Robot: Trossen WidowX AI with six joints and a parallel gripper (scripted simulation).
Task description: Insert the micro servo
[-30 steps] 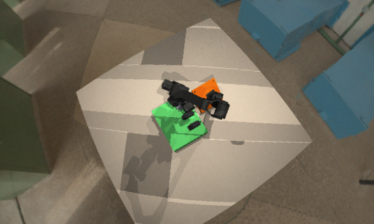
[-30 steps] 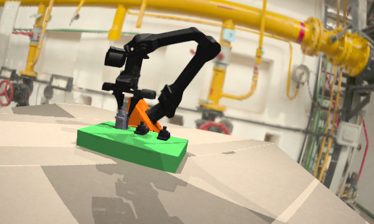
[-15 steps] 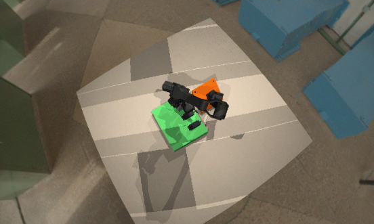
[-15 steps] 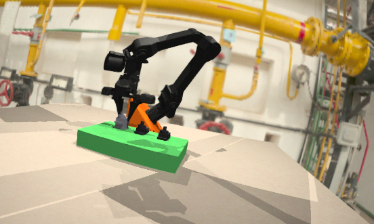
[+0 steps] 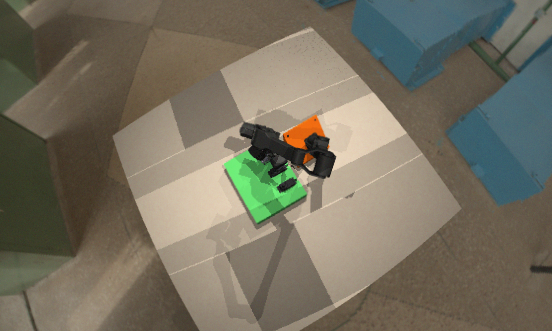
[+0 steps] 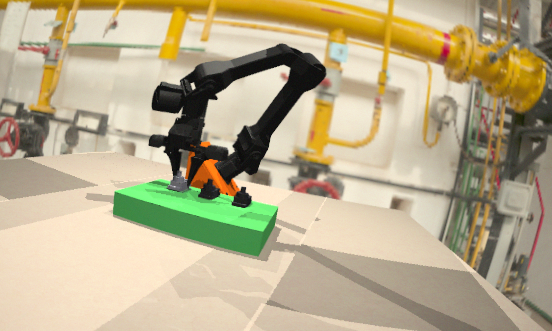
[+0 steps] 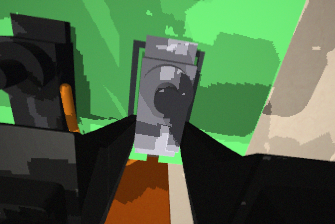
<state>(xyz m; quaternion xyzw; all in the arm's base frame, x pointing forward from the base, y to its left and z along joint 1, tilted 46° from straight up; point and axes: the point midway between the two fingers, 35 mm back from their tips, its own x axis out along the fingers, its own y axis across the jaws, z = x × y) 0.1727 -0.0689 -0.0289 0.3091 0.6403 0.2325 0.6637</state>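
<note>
The grey micro servo point(image 6: 178, 183) point(image 7: 161, 135) stands upright at the far-left part of the green deck point(image 5: 260, 210) point(image 6: 185, 230) point(image 7: 239, 25), its round output shaft facing up. In the wrist view the dark pocket outline point(image 7: 132, 80) shows on both sides of it. In the exterior view it stands low, about level with the black servos. Whether both ears lie flat cannot be told. My gripper point(image 6: 183, 175) point(image 7: 159, 124) is shut on the servo, a finger on each side. The servo's cable and the side notch cannot be made out.
Two black servos point(image 6: 208, 190) point(image 6: 242, 199) stand on the deck beside the grey one; one black servo point(image 7: 31, 75) is close to the left finger, with an orange cable point(image 7: 67, 102) beside it. An orange plate point(image 5: 301, 133) point(image 6: 212, 176) point(image 7: 144, 200) stands at the arm's base.
</note>
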